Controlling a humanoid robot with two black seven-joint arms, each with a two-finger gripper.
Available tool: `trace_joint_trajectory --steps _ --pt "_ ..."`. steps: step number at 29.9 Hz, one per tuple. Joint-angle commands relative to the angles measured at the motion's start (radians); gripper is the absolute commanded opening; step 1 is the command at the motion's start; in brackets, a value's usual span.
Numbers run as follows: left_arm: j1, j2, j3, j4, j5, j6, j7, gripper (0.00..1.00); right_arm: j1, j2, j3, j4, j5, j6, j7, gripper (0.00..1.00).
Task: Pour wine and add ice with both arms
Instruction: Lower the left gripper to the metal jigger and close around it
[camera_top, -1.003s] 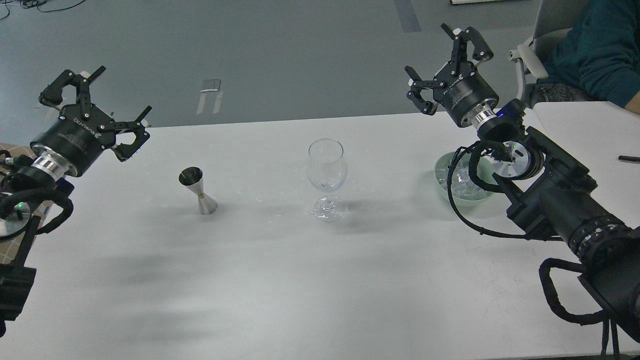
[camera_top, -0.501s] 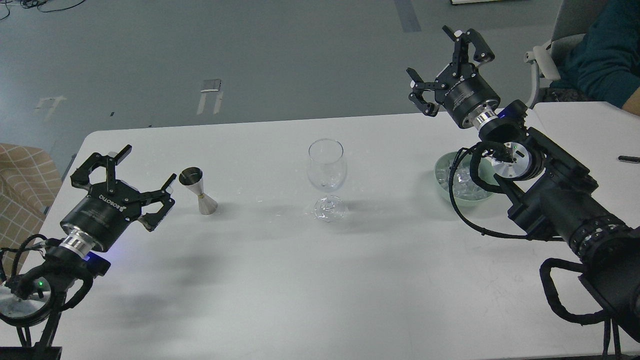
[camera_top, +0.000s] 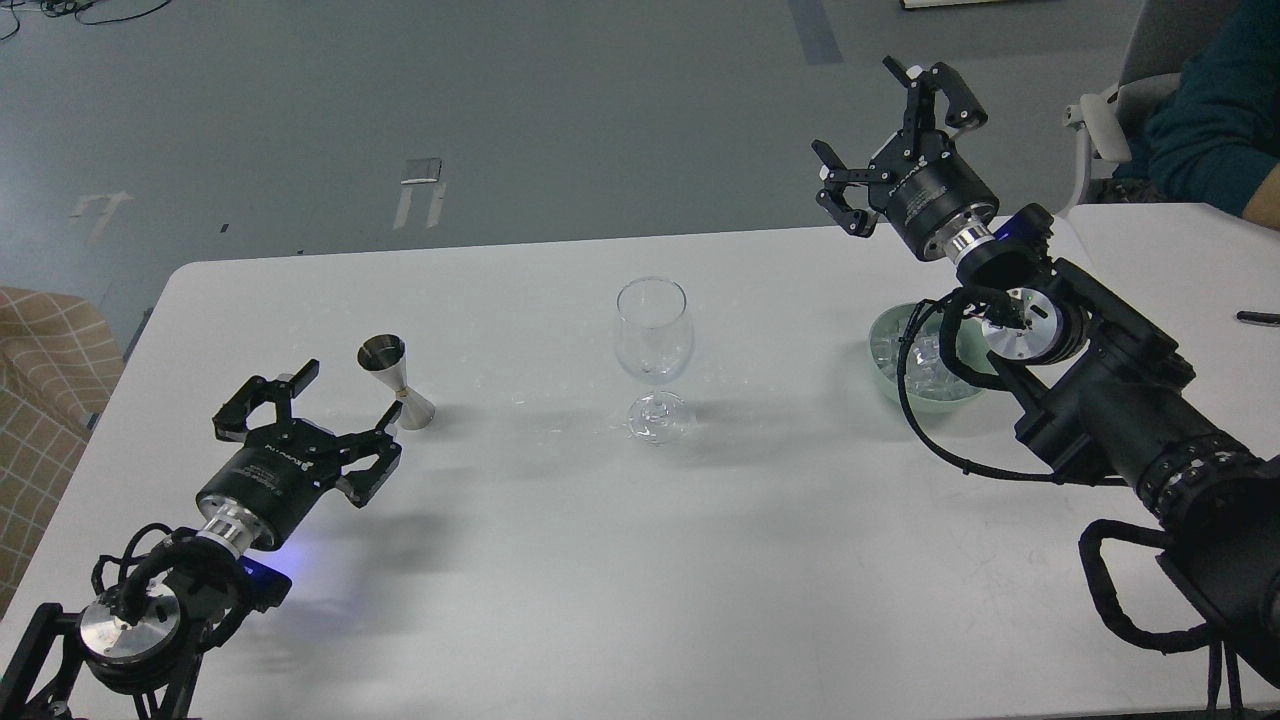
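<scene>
**Spotter:** Where are you sitting?

**Operator:** I'm hovering over the white table (camera_top: 560, 560). My right gripper (camera_top: 885, 135) is hanging spread wide, empty, above the green bowl (camera_top: 885, 385). My left gripper (camera_top: 300, 415) is gaping too, holding nothing.

**Spotter:** Targets?

**Operator:** The wine glass (camera_top: 653, 350) is standing well right of my left gripper; the jigger (camera_top: 393, 378) just ahead of its fingers. The ice (camera_top: 925, 365) is lying below my right gripper. I'm planning to straddle the jigger's waist squarely, keeping it upright.

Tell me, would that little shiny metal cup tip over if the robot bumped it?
Probably, yes. The jigger stands upright on a small base with a pinched waist, so a sideways nudge from the left gripper could likely topple it. Its polished steel looks smooth, so it may slip between the fingers. It looks stiff, unlikely to break.
</scene>
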Motion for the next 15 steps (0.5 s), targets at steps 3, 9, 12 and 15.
trace_joint_trajectory --steps 3,9,12,15 --pt "-0.013 -0.012 0.0 0.044 0.002 -0.004 -0.001 0.93 0.002 0.005 -0.001 0.0 0.0 0.0 0.0 1.0" --pt "-0.078 -0.025 0.003 0.13 0.002 -0.004 -0.001 0.94 0.002 0.006 -0.001 -0.001 -0.001 0.0 0.0 1.0" --pt "-0.103 -0.039 0.009 0.142 0.005 -0.004 -0.001 0.94 0.0 0.006 -0.001 -0.001 -0.001 0.0 0.0 1.0" --pt "-0.121 -0.056 0.011 0.156 0.021 -0.004 -0.001 0.94 -0.003 0.006 -0.001 -0.001 -0.001 -0.001 0.0 1.0"
